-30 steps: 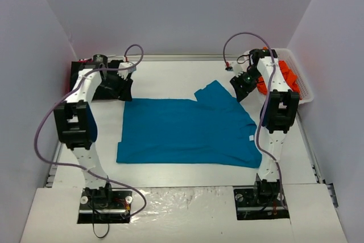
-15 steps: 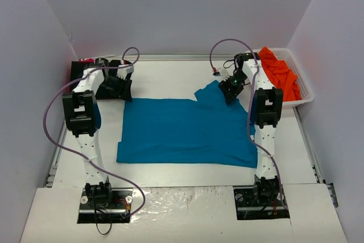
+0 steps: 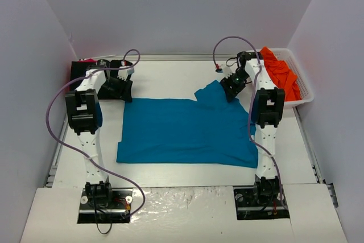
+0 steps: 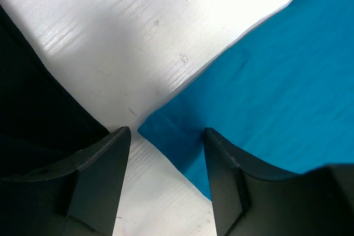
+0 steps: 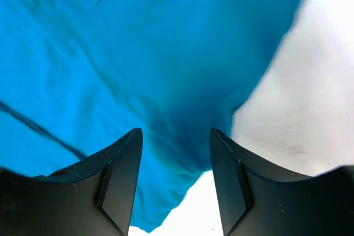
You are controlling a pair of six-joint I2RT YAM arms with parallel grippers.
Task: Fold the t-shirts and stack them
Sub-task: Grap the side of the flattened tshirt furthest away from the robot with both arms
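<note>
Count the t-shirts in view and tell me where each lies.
3: a teal shirt spread at centre, an orange heap in the white basket far right, a black pile far left. Either heap may hide more.

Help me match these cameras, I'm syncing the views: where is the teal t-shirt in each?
Top external: teal t-shirt spread flat mid-table.
Left wrist: right half of the frame, its corner between the fingers of the left end effector.
Right wrist: upper left, filling most of the frame.
Shared landmark: the white table bordering the cloth.
</note>
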